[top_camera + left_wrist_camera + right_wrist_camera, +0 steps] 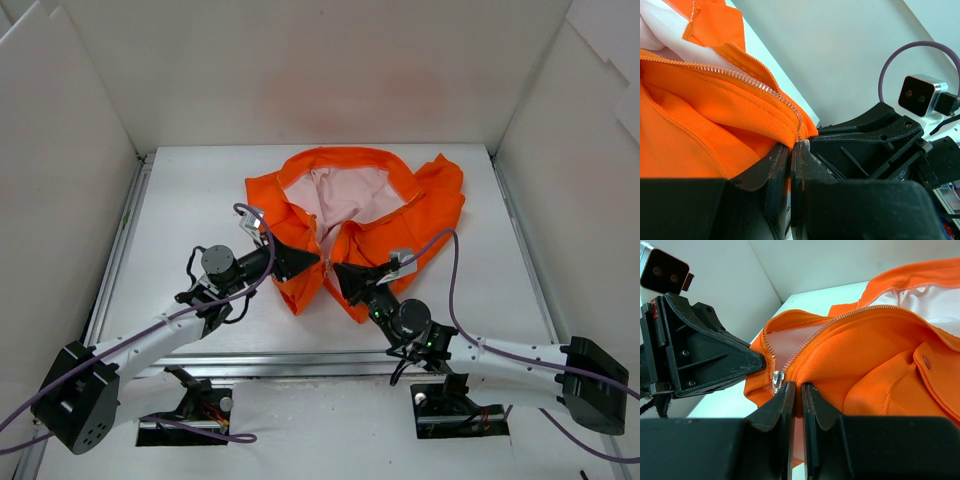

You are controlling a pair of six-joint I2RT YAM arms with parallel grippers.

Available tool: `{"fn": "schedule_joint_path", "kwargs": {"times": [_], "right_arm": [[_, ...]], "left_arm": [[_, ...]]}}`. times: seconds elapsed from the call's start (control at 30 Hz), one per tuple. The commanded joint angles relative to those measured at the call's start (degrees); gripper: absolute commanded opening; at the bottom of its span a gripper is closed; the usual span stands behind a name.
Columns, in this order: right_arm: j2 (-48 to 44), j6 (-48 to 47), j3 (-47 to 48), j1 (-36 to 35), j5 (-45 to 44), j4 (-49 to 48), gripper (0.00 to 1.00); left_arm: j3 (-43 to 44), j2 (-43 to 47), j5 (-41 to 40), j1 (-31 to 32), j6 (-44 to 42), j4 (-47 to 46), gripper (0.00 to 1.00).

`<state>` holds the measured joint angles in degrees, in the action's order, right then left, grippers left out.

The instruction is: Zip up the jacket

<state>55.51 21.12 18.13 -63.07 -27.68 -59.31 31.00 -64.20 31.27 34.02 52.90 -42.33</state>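
The orange jacket lies on the white table, its top open and showing the pale pink lining. My left gripper is shut on the jacket's left front edge near the bottom of the zipper. In the left wrist view the zipper teeth run down to the left gripper. My right gripper is shut on the right front edge. In the right wrist view the small metal pull sits just left of the right gripper, low on the open zipper. The two grippers are close together, tip to tip.
White walls enclose the table on the left, back and right. A metal rail runs along the front edge. Purple cables loop over both arms. The left gripper's black body fills the left of the right wrist view.
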Motion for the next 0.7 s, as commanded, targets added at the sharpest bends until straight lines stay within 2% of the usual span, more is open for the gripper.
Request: {"fn": "schedule_joint_path", "kwargs": {"times": [0.0,0.67], "right_arm": [[-1.3,-0.5,2.3,-0.6,-1.0,-6.1,0.00],[0.0,-0.4,3.2,-0.6,-0.5,-5.1,0.00]], "left_arm": [[3.1,1.4,1.1,0.3,0.1,-6.8,0.00],[3.5,-0.6,2.6,0.9,1.1,-8.6,0.00]]}}
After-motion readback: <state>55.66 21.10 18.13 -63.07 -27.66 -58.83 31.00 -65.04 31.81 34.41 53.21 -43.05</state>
